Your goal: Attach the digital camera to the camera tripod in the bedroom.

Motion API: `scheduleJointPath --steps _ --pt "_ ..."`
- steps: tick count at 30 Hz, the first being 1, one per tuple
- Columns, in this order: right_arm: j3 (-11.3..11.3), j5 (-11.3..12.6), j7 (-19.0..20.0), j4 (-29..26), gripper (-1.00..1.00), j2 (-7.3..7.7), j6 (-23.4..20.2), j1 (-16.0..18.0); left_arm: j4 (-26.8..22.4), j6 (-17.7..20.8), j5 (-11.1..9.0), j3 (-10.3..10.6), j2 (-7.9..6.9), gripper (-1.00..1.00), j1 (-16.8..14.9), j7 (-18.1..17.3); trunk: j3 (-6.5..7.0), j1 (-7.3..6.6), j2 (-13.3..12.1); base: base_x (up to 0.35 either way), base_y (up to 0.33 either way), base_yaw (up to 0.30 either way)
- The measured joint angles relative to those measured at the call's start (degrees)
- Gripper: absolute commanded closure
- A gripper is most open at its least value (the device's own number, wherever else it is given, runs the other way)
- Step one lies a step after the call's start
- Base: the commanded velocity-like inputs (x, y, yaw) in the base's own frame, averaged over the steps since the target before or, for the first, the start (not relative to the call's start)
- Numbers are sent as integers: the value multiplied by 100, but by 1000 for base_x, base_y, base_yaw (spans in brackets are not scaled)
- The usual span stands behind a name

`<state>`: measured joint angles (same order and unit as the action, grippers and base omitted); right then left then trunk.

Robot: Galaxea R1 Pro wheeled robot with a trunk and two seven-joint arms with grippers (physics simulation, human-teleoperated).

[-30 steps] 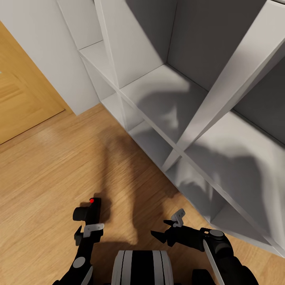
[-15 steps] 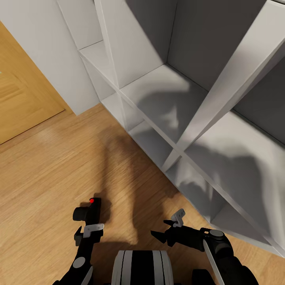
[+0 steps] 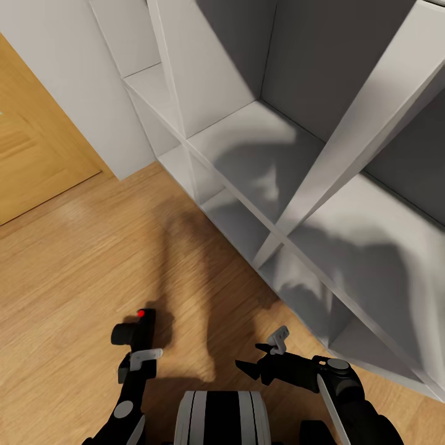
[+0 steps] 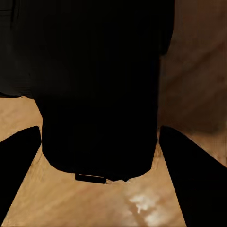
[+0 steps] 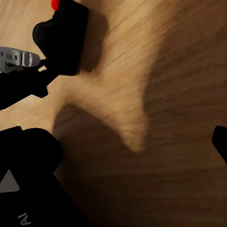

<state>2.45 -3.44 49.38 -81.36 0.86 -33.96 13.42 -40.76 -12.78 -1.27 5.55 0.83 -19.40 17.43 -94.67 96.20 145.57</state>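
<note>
The digital camera [image 3: 137, 330], small and black with a red button on top, hangs just above the light wood floor [image 3: 80, 259] with my left gripper [image 3: 138, 351] shut on it. In the left wrist view its black body [image 4: 99, 85] sits between the two dark fingers [image 4: 19, 179]. The right wrist view also catches the digital camera [image 5: 64, 38], with the left gripper [image 5: 23, 71] behind it. My right gripper [image 3: 256, 361] stands open beside my trunk with nothing in it; one fingertip [image 5: 220, 142] shows over bare floor. The camera tripod is out of view.
White cube shelves [image 3: 296, 204] rise close on the right and ahead, their compartments shadowed. A white wall panel [image 3: 68, 80] and a wooden door [image 3: 31, 154] stand at the left. Open floor lies in front of the arms. My base [image 3: 219, 417] is at the bottom.
My left gripper has shifted very slightly to the left with the digital camera in it. The right arm and the view have stayed as they were.
</note>
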Motion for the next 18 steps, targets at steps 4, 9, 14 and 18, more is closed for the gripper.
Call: scheduleJointPath --steps 4,9,14,18 --pt "0 1 0 1 -100 -1 1 0 -17 -13 -13 -3 0 100 0 -3 0 0 0 0 0 0" --pt "0 2 0 3 -100 0 0 0 -64 -26 -10 -2 0 100 0 -1 0 0 0 0 0 0" --pt "0 3 0 -1 -100 0 4 0 -1055 20 9 11 25 100 0 72 1 0 0 0 0 0" --pt "0 3 0 1 -100 0 6 0 -2400 757 -2 31 47 100 40 155 1 -1 0 0 0 0"
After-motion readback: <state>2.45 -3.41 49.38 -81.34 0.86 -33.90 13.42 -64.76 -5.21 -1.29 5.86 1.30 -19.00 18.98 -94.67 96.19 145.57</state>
